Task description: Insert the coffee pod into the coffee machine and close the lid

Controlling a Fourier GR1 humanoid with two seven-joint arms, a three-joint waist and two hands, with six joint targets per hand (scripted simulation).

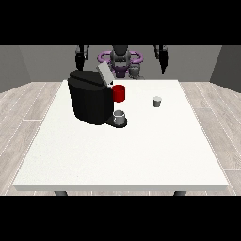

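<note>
A black coffee machine [89,96] stands on the white table [122,155], left of centre, with its grey lid [104,75] tilted up and open. A red part [119,93] shows at the machine's right side. A grey cup [119,117] sits on the machine's base in front. The small grey coffee pod [156,101] stands alone on the table to the right of the machine. Both hands hang raised at the far edge, well away from the pod: the hand at the view's left [81,56] and the hand at the view's right [162,57]. How their fingers lie is unclear.
The robot's torso [120,59] with purple parts stands behind the table's far edge. Wooden floor surrounds the table.
</note>
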